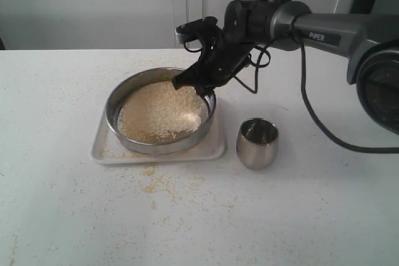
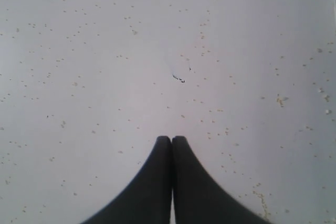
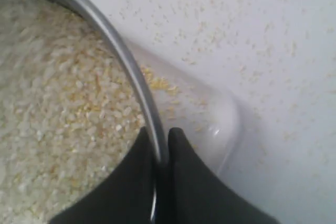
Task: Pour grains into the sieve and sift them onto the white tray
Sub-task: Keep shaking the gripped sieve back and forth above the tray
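The sieve (image 1: 157,147) rests on the white tray (image 1: 103,148) at the middle of the table. A bed of whitish and yellow grains (image 1: 162,111) fills its mesh. My right gripper (image 1: 198,85) reaches in from the right and is shut on the sieve's far right rim. In the right wrist view the steel rim (image 3: 123,56) runs between the two black fingers of the gripper (image 3: 161,136), with grains (image 3: 58,103) on one side and the tray's corner (image 3: 220,114) on the other. My left gripper (image 2: 171,140) is shut on nothing above bare table.
A small rounded steel cup (image 1: 257,143) stands upright just right of the tray. Loose yellow granules (image 1: 153,185) are scattered on the white table in front of the tray. A black cable (image 1: 324,123) hangs from the right arm.
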You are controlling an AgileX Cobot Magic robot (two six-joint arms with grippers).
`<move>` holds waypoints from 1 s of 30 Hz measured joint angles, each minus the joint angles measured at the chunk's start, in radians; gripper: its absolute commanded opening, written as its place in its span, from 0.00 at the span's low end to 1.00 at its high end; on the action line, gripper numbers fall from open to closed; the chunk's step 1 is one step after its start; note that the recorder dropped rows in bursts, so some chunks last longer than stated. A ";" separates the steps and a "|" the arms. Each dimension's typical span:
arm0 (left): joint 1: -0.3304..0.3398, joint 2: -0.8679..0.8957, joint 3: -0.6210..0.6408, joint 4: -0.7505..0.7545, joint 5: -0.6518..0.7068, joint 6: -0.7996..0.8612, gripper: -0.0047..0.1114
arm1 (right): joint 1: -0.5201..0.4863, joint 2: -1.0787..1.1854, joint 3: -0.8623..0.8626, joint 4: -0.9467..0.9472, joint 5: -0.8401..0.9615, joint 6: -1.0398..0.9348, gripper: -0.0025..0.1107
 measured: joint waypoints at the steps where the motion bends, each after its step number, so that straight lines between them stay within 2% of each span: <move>1: 0.000 0.000 0.000 0.000 0.000 0.000 0.04 | 0.000 0.004 0.002 0.000 -0.004 0.107 0.02; 3: 0.000 0.000 0.000 0.000 0.000 0.000 0.04 | -0.005 0.006 0.002 0.026 -0.034 0.189 0.02; 7: 0.000 0.000 0.000 0.000 0.000 0.000 0.04 | 0.003 -0.002 0.000 0.029 -0.023 -0.127 0.02; 8: 0.000 0.000 0.000 0.000 0.000 0.000 0.04 | 0.008 -0.005 0.000 -0.012 -0.003 -0.128 0.02; 9: 0.000 0.000 0.000 0.000 0.000 0.000 0.04 | 0.013 -0.006 0.000 -0.050 0.007 -0.076 0.02; 11: 0.000 0.000 0.000 0.000 0.000 0.000 0.04 | 0.006 -0.006 0.002 -0.130 0.014 0.192 0.02; 13: 0.000 0.000 0.000 0.000 0.000 0.000 0.04 | -0.017 -0.006 0.002 -0.130 -0.005 0.336 0.02; 14: 0.000 0.000 0.000 0.000 0.000 0.000 0.04 | -0.027 -0.006 0.002 -0.103 -0.023 0.318 0.02; 17: 0.000 0.000 0.000 0.000 0.000 0.000 0.04 | -0.014 -0.006 -0.001 -0.001 -0.017 0.004 0.02; 18: 0.000 0.000 0.000 0.000 0.000 0.000 0.04 | -0.003 -0.007 -0.001 -0.003 0.005 -0.039 0.02; 19: 0.000 0.000 0.000 0.000 0.000 0.000 0.04 | 0.009 -0.007 -0.001 -0.022 0.028 -0.035 0.02; 23: 0.000 0.000 0.000 0.000 0.000 0.000 0.04 | -0.021 -0.007 0.002 -0.061 0.052 0.245 0.02; 25: 0.000 0.000 0.000 0.000 0.000 0.000 0.04 | -0.052 -0.005 0.002 -0.008 0.035 0.209 0.02; 28: 0.000 0.000 0.000 0.000 0.000 0.000 0.04 | -0.041 -0.005 0.000 0.047 0.048 -0.022 0.02; 30: 0.000 0.000 0.000 0.000 0.000 0.000 0.04 | -0.018 -0.005 -0.001 -0.011 0.084 -0.015 0.02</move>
